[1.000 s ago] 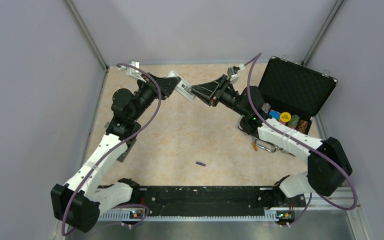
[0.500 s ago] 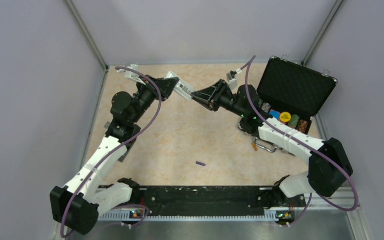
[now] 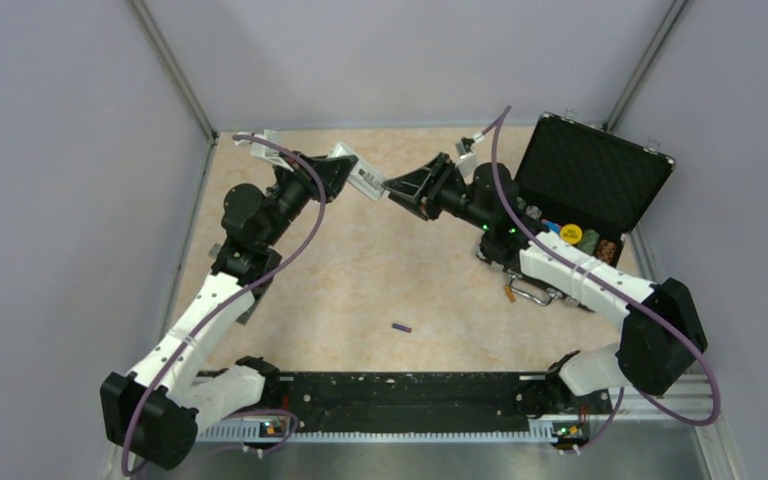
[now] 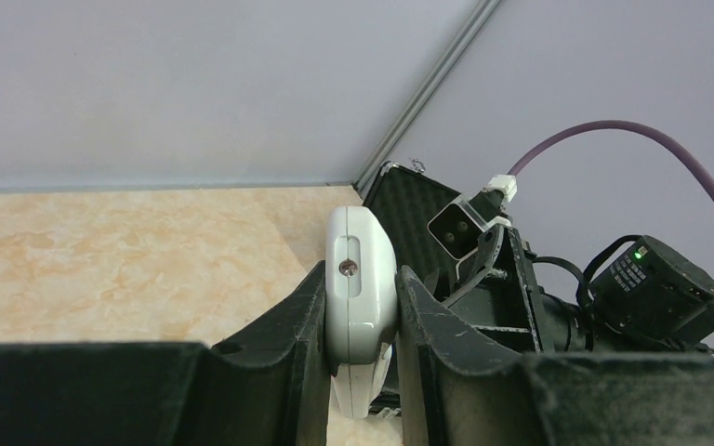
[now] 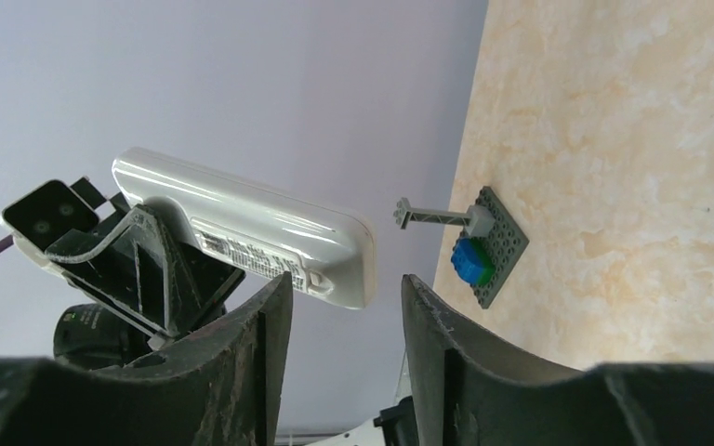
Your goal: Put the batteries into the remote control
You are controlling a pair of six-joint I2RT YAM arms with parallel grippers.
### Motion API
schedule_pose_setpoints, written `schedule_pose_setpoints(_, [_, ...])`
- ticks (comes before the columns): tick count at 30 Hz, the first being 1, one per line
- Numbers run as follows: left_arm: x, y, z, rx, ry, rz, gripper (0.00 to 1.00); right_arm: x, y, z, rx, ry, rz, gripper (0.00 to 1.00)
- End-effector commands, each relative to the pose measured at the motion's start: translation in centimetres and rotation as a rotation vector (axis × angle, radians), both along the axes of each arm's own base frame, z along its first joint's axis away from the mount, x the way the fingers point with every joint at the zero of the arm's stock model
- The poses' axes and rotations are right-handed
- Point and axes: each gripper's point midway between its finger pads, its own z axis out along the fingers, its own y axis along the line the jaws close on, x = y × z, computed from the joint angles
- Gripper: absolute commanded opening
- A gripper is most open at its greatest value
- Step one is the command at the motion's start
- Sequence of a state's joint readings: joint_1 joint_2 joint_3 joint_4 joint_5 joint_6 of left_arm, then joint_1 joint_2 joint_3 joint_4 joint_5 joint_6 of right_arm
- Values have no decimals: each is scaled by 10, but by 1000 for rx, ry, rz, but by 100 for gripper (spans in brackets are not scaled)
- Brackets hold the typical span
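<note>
- the remote control point(image 3: 363, 172) is lifted in the air, tilted, above the far part of the table.
- the left gripper point(image 4: 363, 274) is clenched on the remote control, one finger pressed on each side.
- the right gripper point(image 5: 346, 283) is released; its fingers stand apart at the free end of the remote control.
- one dark purple battery point(image 3: 401, 327) lies on the table, well apart from the remote control, toward the arm bases.
- an open black case point(image 3: 590, 170) stands to the right of the remote control.

- Reaches left arm point(image 3: 205, 305) and right arm point(image 3: 575, 275) forward and inward, wrists raised, tips nearly meeting.
- Clamps left gripper point(image 4: 361, 277) on the remote control point(image 4: 358, 316).
- Holds right gripper point(image 5: 346, 293) with jaws parted, facing the left.
</note>
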State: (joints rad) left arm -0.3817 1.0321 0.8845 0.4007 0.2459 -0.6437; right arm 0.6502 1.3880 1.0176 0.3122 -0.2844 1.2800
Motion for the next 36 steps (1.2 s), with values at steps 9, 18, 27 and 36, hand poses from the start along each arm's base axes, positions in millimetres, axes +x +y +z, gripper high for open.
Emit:
schedule_pose_setpoints(9, [-3, -6, 9, 45, -88, -27, 0, -1, 0, 44, 67, -94, 19, 22])
schedule_pose_setpoints(18, [-1, -12, 3, 44, -67, -58, 0, 0, 7, 35, 80, -60, 44, 22])
schedule_pose_setpoints(27, [3, -10, 1, 45, -64, -38, 0, 4, 8, 24, 64, -22, 34, 26])
schedule_pose_setpoints(36, [5, -10, 0, 47, -64, -37, 0, 7, 9, 16, 53, 0, 25, 27])
